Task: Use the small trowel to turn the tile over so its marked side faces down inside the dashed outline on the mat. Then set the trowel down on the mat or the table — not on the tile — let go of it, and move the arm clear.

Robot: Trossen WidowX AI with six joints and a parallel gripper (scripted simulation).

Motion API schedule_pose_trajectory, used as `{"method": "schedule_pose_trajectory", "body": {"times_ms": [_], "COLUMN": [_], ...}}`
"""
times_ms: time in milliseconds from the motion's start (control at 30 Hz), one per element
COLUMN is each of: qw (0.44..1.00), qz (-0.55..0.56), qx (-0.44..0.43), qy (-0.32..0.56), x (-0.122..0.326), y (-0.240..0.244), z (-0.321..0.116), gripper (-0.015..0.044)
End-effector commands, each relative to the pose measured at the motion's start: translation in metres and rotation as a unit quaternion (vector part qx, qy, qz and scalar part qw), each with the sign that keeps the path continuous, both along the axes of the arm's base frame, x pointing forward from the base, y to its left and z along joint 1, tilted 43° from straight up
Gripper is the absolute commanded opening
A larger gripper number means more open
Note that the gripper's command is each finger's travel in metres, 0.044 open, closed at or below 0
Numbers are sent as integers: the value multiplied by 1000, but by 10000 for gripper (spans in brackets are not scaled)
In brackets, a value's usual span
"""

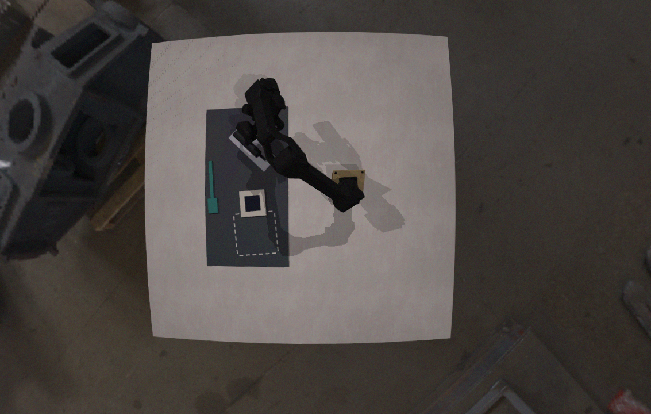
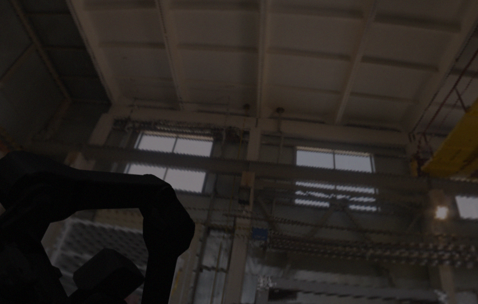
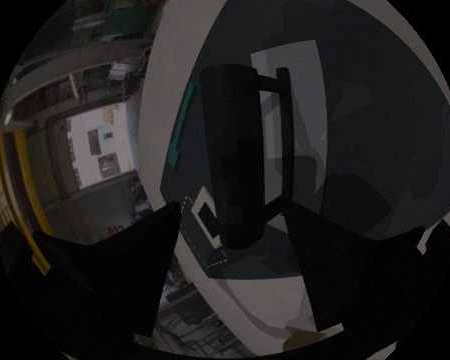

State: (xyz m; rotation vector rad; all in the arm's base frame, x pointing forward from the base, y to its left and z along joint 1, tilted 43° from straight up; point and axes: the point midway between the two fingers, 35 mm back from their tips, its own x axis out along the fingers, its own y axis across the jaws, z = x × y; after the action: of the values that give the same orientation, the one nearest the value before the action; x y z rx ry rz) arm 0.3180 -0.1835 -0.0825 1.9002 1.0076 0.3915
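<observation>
The teal trowel lies on the dark mat near its left edge, blade toward the front. The cream tile lies flat with its dark square mark up, just behind the dashed outline and touching its back line. My gripper is open and holds nothing. It hangs over the back half of the mat, behind and apart from the tile and to the right of the trowel. In the wrist view a dark upright cylinder with a thin side bar shows between my fingers; I cannot tell what it is.
A light grey rectangle lies on the mat under my arm. The arm's base sits on the white table right of the mat. The exterior view shows only the arm's silhouette against the ceiling.
</observation>
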Motion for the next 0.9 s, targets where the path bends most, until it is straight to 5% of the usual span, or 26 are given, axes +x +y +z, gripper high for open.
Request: {"method": "schedule_pose_trajectory", "body": {"times_ms": [0,867], "qw": [1000,999], "qz": [-3,11], "qx": [-6,-18], "qy": [-16,-33], "x": [-1,24], "y": [2,33], "z": [-2,-10], "gripper": [300,300]}}
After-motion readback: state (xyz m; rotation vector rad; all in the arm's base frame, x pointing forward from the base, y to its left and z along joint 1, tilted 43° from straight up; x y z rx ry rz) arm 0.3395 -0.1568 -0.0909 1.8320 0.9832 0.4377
